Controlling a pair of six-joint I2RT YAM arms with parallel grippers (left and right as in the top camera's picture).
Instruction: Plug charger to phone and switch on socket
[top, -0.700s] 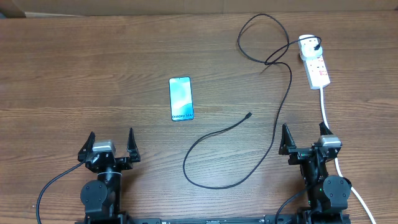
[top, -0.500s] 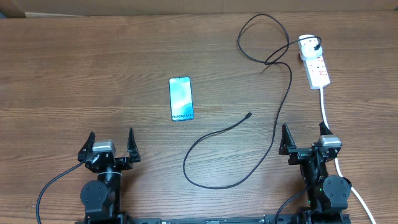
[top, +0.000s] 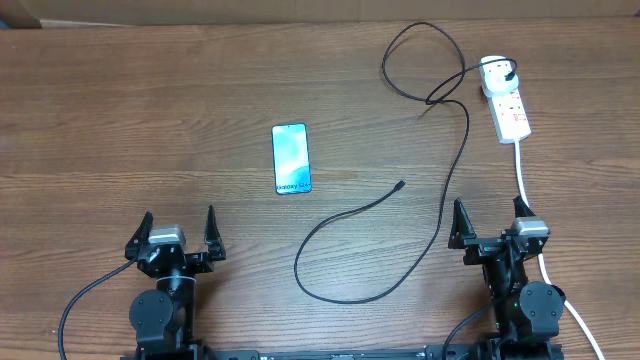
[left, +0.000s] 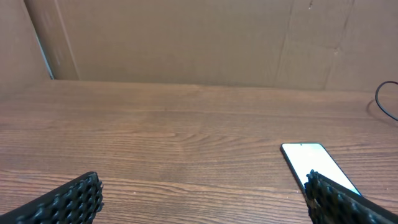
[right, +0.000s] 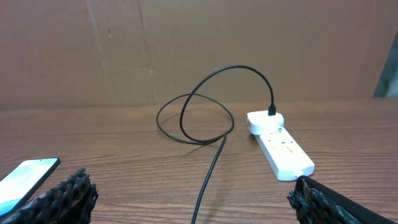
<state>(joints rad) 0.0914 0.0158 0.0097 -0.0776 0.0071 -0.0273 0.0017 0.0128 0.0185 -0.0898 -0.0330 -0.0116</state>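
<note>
A brown wood-grain desk (top: 100, 100) seen from above, with two robot arms at its near edge. The left gripper (top: 178, 214) sits at the lower left with its jaws spread wide and nothing between them. The right gripper (top: 488, 205) sits at the lower right, equally spread and empty.

The phone (top: 291, 159) lies flat and face up near the middle of the desk, its pale blue screen lit, well apart from both grippers. To its right, the charger (top: 340, 216) trails as a thin black cable. Its small connector tip (top: 400, 185) rests loose on the wood, near the phone but not touching it. From there the cable curves down in a wide loop toward the near edge, climbs past the right gripper, makes another loop at the far side, and ends in a black plug (top: 510, 72) seated in the white charger block on the socket (top: 510, 110).

The socket is a small white power strip with red markings at the far right. Its thick white cord (top: 522, 170) runs back toward the right arm. Brown cardboard (left: 186, 37) stands behind the desk.
</note>
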